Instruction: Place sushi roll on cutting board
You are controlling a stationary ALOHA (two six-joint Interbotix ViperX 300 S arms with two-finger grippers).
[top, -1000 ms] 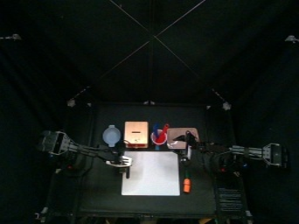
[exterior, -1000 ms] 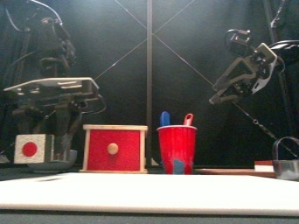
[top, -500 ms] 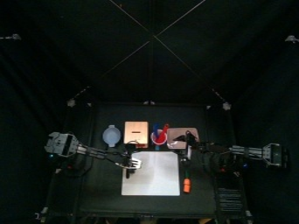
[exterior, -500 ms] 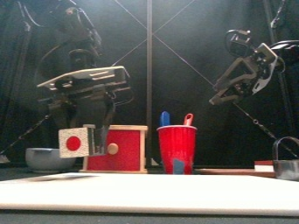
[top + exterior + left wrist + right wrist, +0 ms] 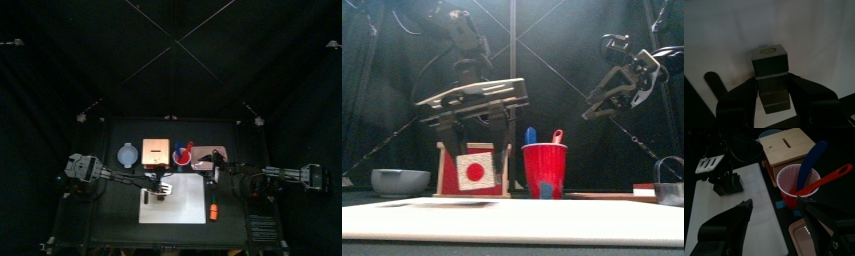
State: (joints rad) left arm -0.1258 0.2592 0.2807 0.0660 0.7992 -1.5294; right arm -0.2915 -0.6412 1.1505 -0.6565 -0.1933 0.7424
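My left gripper [image 5: 476, 150] is shut on the sushi roll [image 5: 473, 171], a white block with a red centre. It holds the roll just above the left part of the white cutting board [image 5: 543, 222]. In the left wrist view the roll [image 5: 770, 64] looks dark with a green centre, pinched between the jaws [image 5: 774, 89], with the board [image 5: 811, 30] right behind it. In the top view the left gripper [image 5: 160, 187] is over the board [image 5: 181, 205]. My right gripper [image 5: 774, 203] is open and empty, raised at the board's right [image 5: 616, 95].
Behind the board stand a red cup [image 5: 544, 170] with a blue and a red utensil, a wooden box with a red front [image 5: 449, 160] and a grey bowl [image 5: 400, 181]. An orange object [image 5: 211, 211] lies just to the right of the board. A tray [image 5: 814, 235] sits at the right.
My left gripper has carried the sushi roll rightwards, from beside the bowl to over the cutting board. The right arm has not moved.
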